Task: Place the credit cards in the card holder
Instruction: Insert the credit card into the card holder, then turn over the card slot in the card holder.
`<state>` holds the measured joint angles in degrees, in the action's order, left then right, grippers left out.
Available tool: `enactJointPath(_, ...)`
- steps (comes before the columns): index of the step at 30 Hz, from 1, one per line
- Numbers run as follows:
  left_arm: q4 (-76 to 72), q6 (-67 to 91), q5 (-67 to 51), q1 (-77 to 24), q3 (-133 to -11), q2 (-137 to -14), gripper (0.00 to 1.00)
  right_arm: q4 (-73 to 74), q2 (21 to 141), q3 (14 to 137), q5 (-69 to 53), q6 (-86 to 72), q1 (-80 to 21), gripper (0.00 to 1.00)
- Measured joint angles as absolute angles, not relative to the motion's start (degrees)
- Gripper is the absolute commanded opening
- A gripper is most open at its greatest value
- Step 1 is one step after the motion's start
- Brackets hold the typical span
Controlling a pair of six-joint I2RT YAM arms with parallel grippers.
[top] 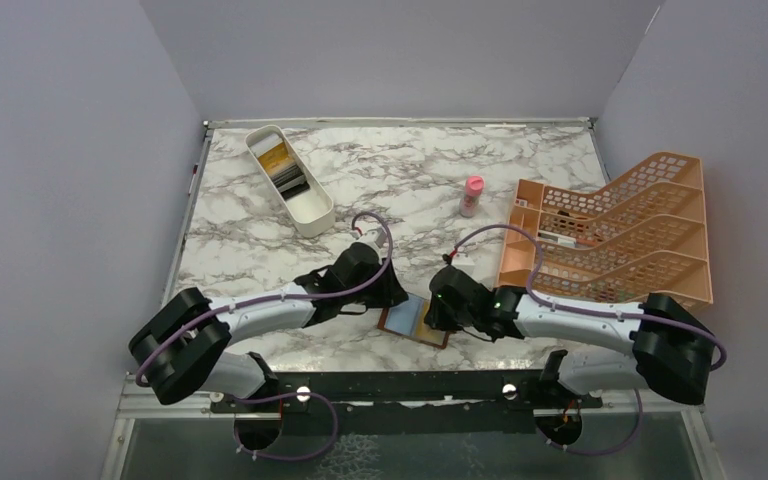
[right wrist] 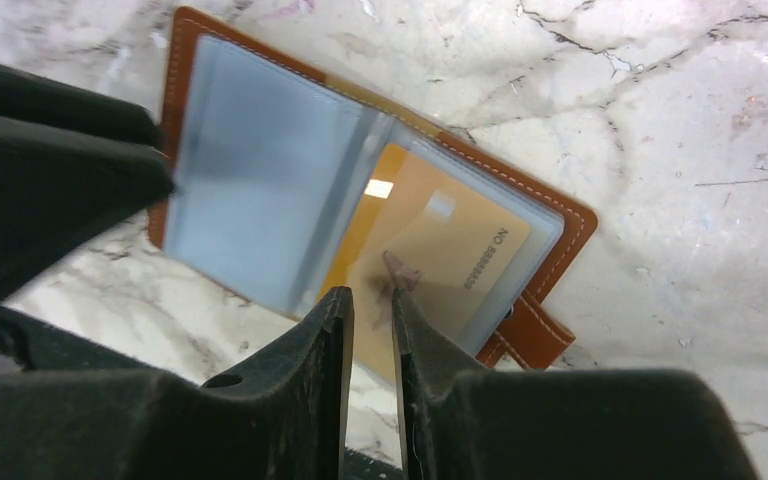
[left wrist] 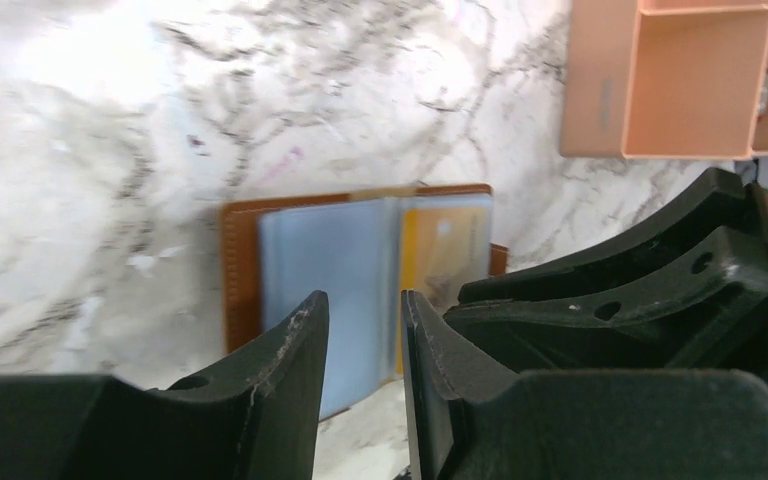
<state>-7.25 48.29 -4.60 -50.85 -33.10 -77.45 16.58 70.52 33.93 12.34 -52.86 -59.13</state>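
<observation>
Brown leather-like folding card holder (top: 415, 322) lying open on marble tabletop (top: 400, 180) between both claws. Yellow-gold credit card (right wrist: 440, 250) inside clear sleeve. Left claw (left wrist: 363, 300), right claw (right wrist: 371, 295): fingers nearly together at sleeve edges; cannot tell whether pinching.

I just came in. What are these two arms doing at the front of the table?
Both arms meet over the card holder, which lies open near the front edge of the table. The left pincer is at its blue-grey side, and the right pincer is at the clear pocket with a yellow card inside. Each shows only a narrow gap; whether either grips anything is unclear. More cards lie in the white tray at the far left.
</observation>
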Motion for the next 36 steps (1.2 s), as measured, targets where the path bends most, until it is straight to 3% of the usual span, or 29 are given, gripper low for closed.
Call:
enactJointPath(8,-3.7,45.3,-5.3,-44.9,-31.7,-76.4,0.43,12.5,75.5,33.2,12.4,-52.5,-59.1,0.25)
enactJointPath(14,-11.5,45.9,-13.5,-43.1,-26.2,-77.6,0.43,9.7,73.8,30.8,12.6,-52.5,-59.1,0.25)
enactJointPath(16,-14.1,46.5,-16.3,-43.1,-25.4,-79.0,0.4,9.5,73.3,30.4,12.7,-52.5,-59.1,0.25)
enactJointPath(20,-19.4,48.2,-20.8,-43.1,-24.8,-80.9,0.24,9.3,72.8,29.9,12.9,-52.5,-59.1,0.25)
enactJointPath(25,-23.7,50.5,-23.1,-43.1,-24.2,-80.4,0.21,9.1,72.4,29.6,13.2,-52.4,-59.1,0.25)
enactJointPath(30,-26.2,52.1,-23.8,-43.1,-22.5,-78.1,0.0,9.2,72.3,29.6,13.4,-52.1,-59.1,0.25)
enactJointPath(36,-31.1,54.0,-24.4,-43.7,-20.6,-78.4,0.0,9.0,72.3,29.5,13.5,-51.9,-59.1,0.25)
